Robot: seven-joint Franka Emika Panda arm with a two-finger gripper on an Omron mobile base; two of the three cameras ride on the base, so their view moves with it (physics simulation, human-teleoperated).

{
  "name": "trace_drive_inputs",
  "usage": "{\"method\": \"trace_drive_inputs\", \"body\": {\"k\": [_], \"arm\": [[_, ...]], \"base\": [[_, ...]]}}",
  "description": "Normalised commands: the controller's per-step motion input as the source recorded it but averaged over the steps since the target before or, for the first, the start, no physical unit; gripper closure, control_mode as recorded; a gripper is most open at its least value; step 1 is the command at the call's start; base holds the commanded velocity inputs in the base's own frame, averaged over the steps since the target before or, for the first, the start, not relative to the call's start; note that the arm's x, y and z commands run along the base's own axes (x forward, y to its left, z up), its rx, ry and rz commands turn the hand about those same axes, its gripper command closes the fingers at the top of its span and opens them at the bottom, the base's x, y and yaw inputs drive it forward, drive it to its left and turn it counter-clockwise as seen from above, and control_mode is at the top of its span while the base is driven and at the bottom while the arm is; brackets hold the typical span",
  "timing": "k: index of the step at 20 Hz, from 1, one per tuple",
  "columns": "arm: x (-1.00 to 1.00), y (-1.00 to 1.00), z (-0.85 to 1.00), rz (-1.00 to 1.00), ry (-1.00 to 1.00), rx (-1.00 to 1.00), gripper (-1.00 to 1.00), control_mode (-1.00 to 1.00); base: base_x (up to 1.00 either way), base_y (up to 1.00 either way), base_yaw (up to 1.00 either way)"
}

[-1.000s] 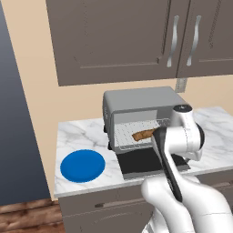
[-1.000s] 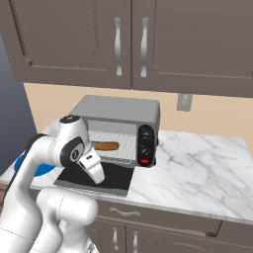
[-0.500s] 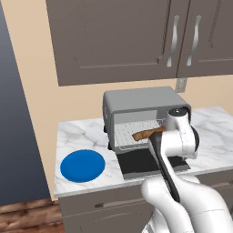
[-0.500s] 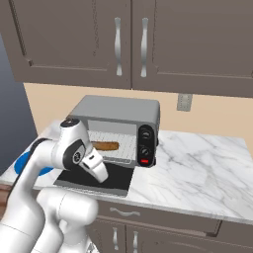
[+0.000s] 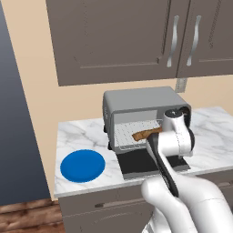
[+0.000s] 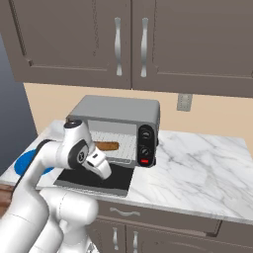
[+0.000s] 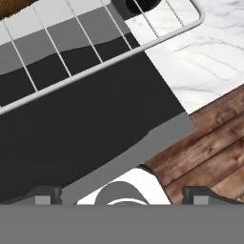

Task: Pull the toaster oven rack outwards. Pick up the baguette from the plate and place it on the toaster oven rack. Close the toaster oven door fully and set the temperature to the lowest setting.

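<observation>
The grey toaster oven (image 5: 141, 102) stands on the counter with its toaster oven door (image 5: 136, 164) dropped flat. The wire toaster oven rack (image 5: 129, 133) is pulled partway out, and the brown baguette (image 5: 145, 134) lies on it. The blue plate (image 5: 83, 165) sits bare to the oven's left. My gripper (image 6: 106, 174) hangs open just above the door (image 6: 89, 179), in front of the rack (image 6: 118, 143) and baguette (image 6: 106, 146). In the hand view, my gripper (image 7: 123, 196) has its fingertips wide apart with nothing between them, over the door's dark pane (image 7: 86, 138) and the rack's front wire (image 7: 95, 64).
The dark control panel (image 6: 147, 146) with knobs and a red button is on the oven's right. Marble counter (image 6: 197, 168) stretches to the right. Wall cabinets (image 6: 128, 44) hang above. The wood floor (image 7: 209, 143) shows past the counter's edge.
My arm has shifted slightly left and down over the open door. The jaws stayed open, and the baguette, rack and door have not moved.
</observation>
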Motion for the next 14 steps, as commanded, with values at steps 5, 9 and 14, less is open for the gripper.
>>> {"method": "trace_drive_inputs", "body": {"k": [5, 9, 14], "arm": [[0.16, 0.00, -0.03, 0.00, 0.00, 0.00, -1.00, -1.00], [0.14, 0.00, -0.10, 0.00, 0.00, 0.00, -1.00, -1.00], [0.14, 0.00, -0.13, 0.00, 0.00, 0.00, -1.00, -1.00]], "base": [[0.00, 0.00, 0.00], [0.00, 0.00, 0.00], [0.00, 0.00, 0.00]]}}
